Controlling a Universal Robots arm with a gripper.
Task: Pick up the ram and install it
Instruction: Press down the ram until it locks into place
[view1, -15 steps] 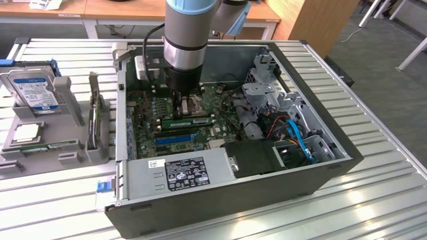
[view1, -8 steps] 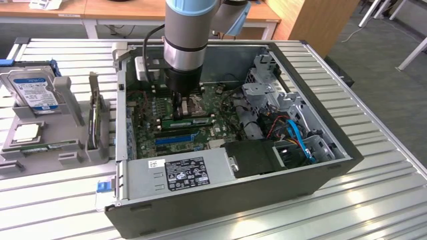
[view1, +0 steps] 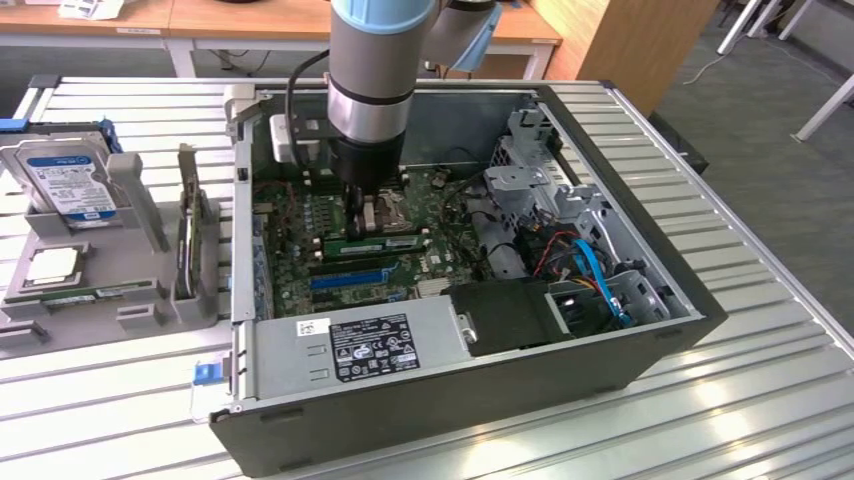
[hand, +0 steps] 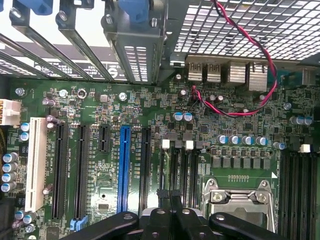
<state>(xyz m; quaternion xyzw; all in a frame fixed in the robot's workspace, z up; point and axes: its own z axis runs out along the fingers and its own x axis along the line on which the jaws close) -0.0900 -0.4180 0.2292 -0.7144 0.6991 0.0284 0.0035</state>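
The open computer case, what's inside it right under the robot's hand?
Under the hand, which is shut, lies the green motherboard inside the computer case: a metal processor socket, black and blue slots. A green stick sits in a slot nearby. The arm covers the board behind it.

robotics lab or workshop: slatted metal workbench, open computer case, robot arm, wooden desks far behind.
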